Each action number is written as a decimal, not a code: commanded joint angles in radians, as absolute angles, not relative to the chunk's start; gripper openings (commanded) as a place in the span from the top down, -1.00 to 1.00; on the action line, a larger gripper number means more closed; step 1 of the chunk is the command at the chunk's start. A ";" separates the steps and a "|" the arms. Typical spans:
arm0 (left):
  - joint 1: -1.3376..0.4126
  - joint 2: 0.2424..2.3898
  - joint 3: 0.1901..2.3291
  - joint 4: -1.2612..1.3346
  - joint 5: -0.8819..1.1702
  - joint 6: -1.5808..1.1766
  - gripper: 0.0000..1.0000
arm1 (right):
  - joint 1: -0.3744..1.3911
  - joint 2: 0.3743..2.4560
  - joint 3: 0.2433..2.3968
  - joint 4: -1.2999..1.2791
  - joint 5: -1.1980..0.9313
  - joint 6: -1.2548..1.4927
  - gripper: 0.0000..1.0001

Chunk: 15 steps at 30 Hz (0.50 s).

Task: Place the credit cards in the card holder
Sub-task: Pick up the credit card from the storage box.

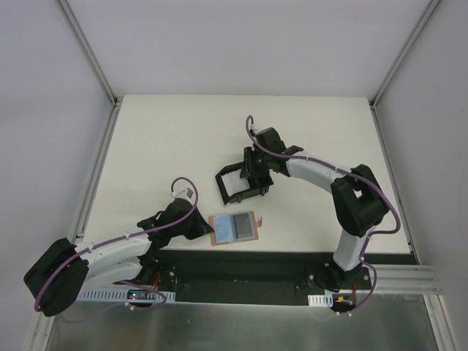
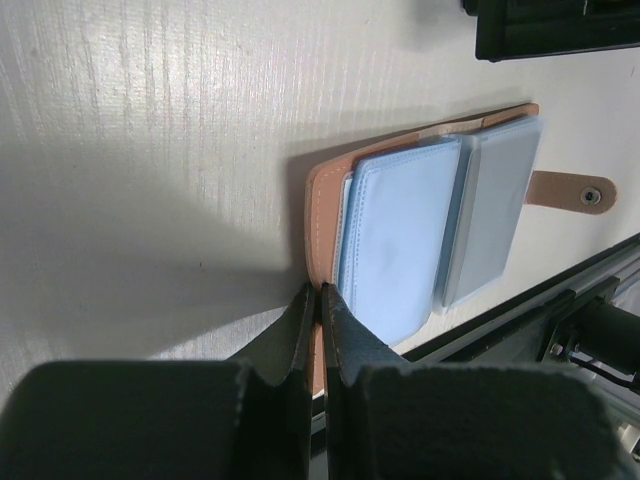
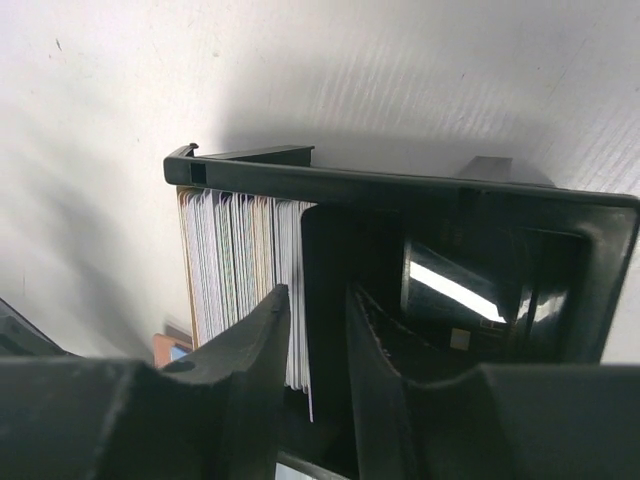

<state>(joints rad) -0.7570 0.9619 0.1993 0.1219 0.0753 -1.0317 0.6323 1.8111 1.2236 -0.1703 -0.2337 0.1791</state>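
Jaws of your left gripper [image 2: 320, 305] are pressed together on one edge of the small tan-brown leather-like folding card holder [image 2: 322, 215], which lies open and flat on the white worktop [image 2: 150, 150]. Your right gripper [image 3: 316, 300] holds its jaws narrowly apart around the end of the row of thin pale credit cards [image 3: 235, 270], which stand on edge in the black plastic box frame [image 3: 400, 185]. Whether a card is already pinched, you cannot tell. The card faces run parallel to the fingers, and most of the row lies to their left. From the box frame, the card holder lies toward the arm bases, so the carrying falls to your right arm.
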 commanded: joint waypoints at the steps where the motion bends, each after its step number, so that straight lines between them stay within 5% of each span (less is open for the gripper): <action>1: -0.744 0.974 0.204 0.084 0.080 -1.006 1.00 | 0.634 1.740 1.247 -0.175 -0.256 0.178 0.44; 15: -0.744 0.974 0.199 0.087 0.084 -1.005 1.00 | 0.634 1.684 1.321 -0.290 -0.129 0.088 0.99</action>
<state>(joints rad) -0.7570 0.9623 0.1993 0.1223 0.0772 -1.0317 0.6315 1.7493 1.2514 -0.2424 -0.1806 0.1349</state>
